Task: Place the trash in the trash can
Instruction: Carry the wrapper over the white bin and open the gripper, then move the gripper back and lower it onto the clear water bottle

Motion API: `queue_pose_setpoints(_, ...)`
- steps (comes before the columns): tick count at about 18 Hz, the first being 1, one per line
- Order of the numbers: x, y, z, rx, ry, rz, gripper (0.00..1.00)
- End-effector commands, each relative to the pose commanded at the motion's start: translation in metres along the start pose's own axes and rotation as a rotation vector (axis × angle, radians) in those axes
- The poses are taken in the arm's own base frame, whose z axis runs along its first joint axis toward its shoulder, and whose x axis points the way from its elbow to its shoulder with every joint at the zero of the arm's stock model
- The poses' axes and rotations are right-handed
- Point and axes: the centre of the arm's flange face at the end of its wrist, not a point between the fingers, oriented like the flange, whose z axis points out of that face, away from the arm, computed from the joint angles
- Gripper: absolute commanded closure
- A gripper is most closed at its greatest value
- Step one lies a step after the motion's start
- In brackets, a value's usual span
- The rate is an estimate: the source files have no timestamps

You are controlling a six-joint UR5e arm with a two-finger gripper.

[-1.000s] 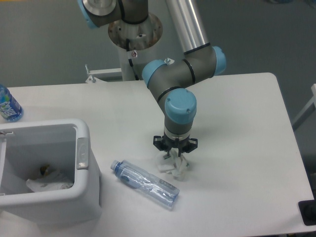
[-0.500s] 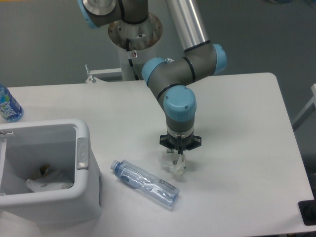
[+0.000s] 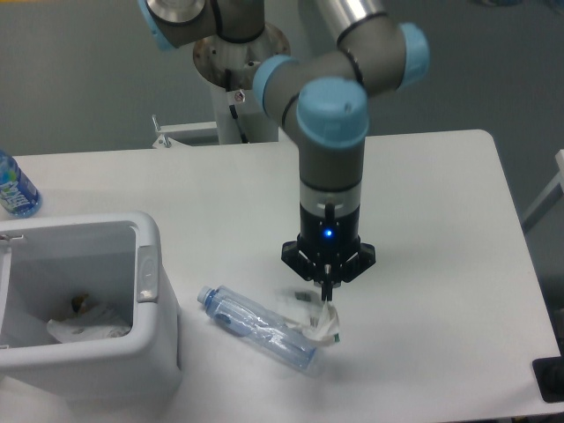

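Observation:
My gripper (image 3: 325, 297) points straight down over the middle of the table, shut on a small crumpled white wrapper (image 3: 323, 326) that hangs from its fingertips well above the tabletop. A clear bluish plastic bottle (image 3: 256, 326) lies on its side right beside the wrapper, its cap toward the left. The trash can (image 3: 150, 264), a boxy white bin with a grey latch, stands at the front left, and crumpled white material shows inside it.
A bottle with a bright blue label (image 3: 14, 187) stands at the table's left edge behind the bin. The arm's base and mounting post (image 3: 238, 53) rise behind the table's far edge. A dark object (image 3: 551, 379) sits at the front right corner.
The gripper closed on the wrapper and rose, lifting it off the table. The arm's wrist stands higher and nearer the camera. The plastic bottle has not moved.

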Motion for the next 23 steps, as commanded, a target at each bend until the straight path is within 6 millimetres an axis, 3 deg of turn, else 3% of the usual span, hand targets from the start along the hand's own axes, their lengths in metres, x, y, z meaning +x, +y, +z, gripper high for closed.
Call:
queue_pose_setpoints(2,0.02,-0.005,-0.024,0.039,0.024,-0.006,0.91)
queue_pose_setpoints(5,0.086,-0.006,-0.046,0.062,0.073,-0.01,0.91)
queue_pose_setpoints(6,0.099,-0.006,-0.054,0.072,0.084,-0.017,0.91)
queue_pose_setpoints(10,0.176,0.012,-0.049,0.041,0.165,0.056,0.89)
queue_pose_setpoints(11,0.193,0.018,-0.046,0.027,0.183,0.077,0.85)
queue_pose_setpoints(12,0.213,0.027,-0.04,0.008,0.203,0.102,0.73)
queue_pose_setpoints(13,0.223,0.034,-0.036,-0.003,0.212,0.122,0.52)
queue_pose_setpoints(14,0.226,0.036,-0.035,-0.005,0.215,0.129,0.21)
queue_pose_setpoints(15,0.227,0.036,-0.036,0.001,0.218,0.119,0.0)
queue_pose_setpoints(20,0.222,0.039,-0.043,0.0,0.213,0.061,0.0)
queue_pose_setpoints(21,0.208,0.035,-0.041,0.001,0.198,0.02,0.0)
queue_pose_setpoints(23,0.16,0.028,-0.038,0.0,0.15,-0.126,0.0)
